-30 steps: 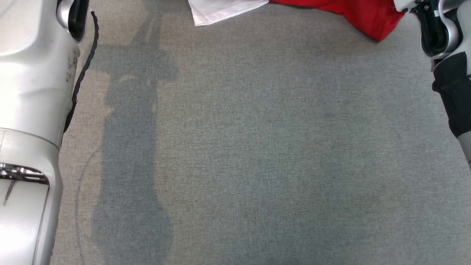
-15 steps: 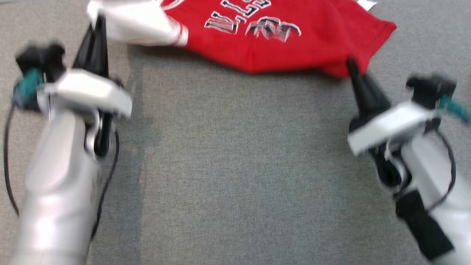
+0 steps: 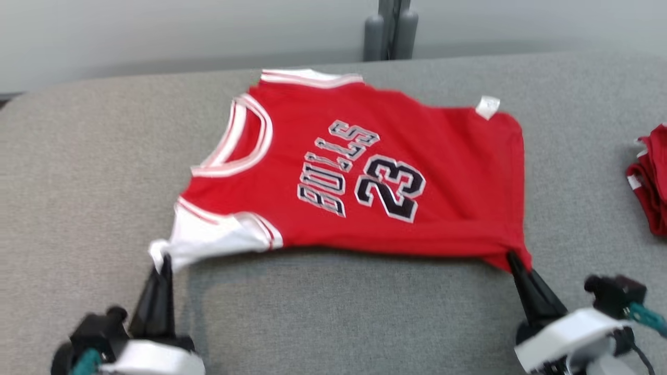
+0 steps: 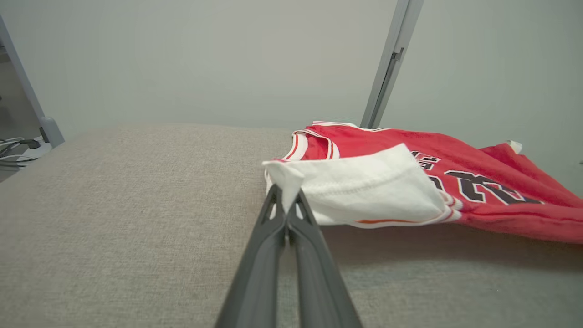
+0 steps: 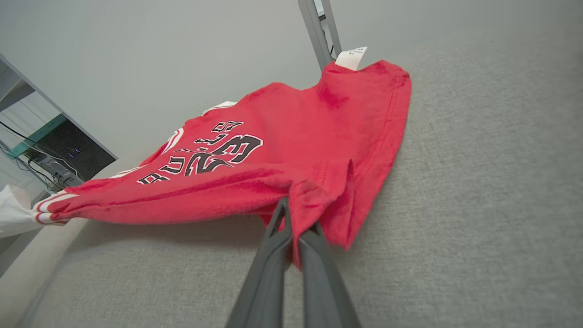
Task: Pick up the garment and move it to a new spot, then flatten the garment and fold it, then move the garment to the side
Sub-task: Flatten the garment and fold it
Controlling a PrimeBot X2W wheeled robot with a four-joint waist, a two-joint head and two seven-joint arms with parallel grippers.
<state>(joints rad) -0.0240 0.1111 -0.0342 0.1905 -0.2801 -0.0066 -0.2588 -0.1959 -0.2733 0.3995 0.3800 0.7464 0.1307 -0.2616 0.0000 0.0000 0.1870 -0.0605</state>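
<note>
The red shirt (image 3: 385,177) is spread on the middle of the grey bench (image 3: 78,182). Its white corner at 7 o'clock is pinched by the left hand (image 3: 165,262), its red corner at 5 o'clock by the right hand (image 3: 514,259). The flattening step seems under way. Next, the near edge should be pulled tight and laid flat.

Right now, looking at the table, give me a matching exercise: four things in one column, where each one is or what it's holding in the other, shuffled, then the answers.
1. left gripper
2. right gripper
3. white tag
4. second red garment

A. at the grey surface's right edge, apart from the jersey
B. shut on the jersey's red hem corner
C. at the jersey's far hem corner
D. shut on the jersey's white corner

Pairs: 1-D, 2-B, 3-C, 4-A.
</note>
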